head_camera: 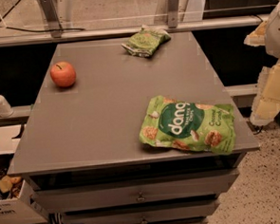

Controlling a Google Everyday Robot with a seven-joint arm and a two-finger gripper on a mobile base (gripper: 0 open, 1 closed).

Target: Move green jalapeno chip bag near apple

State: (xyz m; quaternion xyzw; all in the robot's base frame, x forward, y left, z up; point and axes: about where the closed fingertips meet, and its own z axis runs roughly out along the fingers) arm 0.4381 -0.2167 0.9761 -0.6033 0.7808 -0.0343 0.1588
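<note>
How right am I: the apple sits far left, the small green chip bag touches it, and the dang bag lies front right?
One slip: the camera view shows the green jalapeno chip bag lying apart from the apple, at the far edge of the table. The rest holds: apple far left, dang bag front right. The claw is off the table's right side.
</note>
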